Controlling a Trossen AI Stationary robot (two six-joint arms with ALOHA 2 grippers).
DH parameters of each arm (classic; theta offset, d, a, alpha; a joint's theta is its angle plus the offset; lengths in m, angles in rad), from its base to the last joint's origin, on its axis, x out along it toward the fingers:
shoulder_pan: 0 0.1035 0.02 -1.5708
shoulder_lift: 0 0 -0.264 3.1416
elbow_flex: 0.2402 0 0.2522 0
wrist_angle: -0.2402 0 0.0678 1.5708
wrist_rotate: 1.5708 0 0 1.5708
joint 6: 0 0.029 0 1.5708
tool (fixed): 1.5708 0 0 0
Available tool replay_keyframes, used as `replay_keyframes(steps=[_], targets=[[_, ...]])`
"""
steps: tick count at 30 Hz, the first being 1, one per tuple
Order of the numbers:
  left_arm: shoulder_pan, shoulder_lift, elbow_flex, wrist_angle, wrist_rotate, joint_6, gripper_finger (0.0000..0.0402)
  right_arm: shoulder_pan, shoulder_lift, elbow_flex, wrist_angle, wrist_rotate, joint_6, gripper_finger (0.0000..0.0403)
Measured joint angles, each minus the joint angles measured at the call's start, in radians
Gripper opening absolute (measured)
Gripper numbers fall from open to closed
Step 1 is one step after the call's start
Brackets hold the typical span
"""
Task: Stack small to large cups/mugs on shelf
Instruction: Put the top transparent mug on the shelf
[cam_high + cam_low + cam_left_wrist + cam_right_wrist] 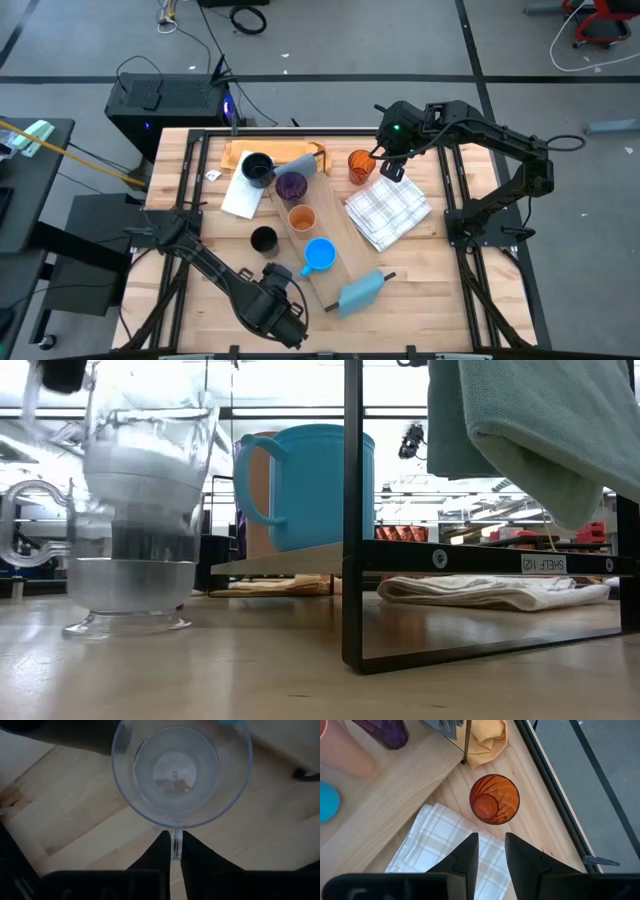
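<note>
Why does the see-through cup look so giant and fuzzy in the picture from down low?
In the low view the clear glass mug stands very close to the camera, so it looms large and soft, with bright room light behind it; in the left wrist view it looks sharper, its handle pinched by the left gripper.

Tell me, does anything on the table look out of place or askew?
The shelf lies diagonally across the table, and a blue-grey cloth is draped over its near end. Nothing looks spilled or broken.
</note>
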Motion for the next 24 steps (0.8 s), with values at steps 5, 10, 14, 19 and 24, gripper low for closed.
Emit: replay_keyframes(steps=[5, 10, 14, 19, 24], targets=[[0.0, -0.037, 0.0, 0.0, -0.029, -0.007, 0.0037, 0.0, 0.0, 0.0, 0.002, 0.0, 0.0, 0.0103], [0.0, -0.055, 0.0, 0.0, -0.038, -0.003, 0.0049, 0.0, 0.0, 0.0, 0.002, 0.0, 0.0, 0.0103], [-0.004, -0.058, 0.0, 0.0, -0.045, 0.018, 0.0027, 0.0, 0.0, 0.0, 0.003, 0.0, 0.001, 0.0103], [-0.004, -0.06, 0.0, 0.0, -0.048, 0.025, 0.003, 0.0, 0.0, 0.0, 0.004, 0.0, 0.007, 0.0103], [-0.004, -0.073, 0.0, 0.0, -0.049, 0.025, 0.0051, 0.0, 0.0, 0.0, 0.004, 0.0, 0.012, 0.0103]])
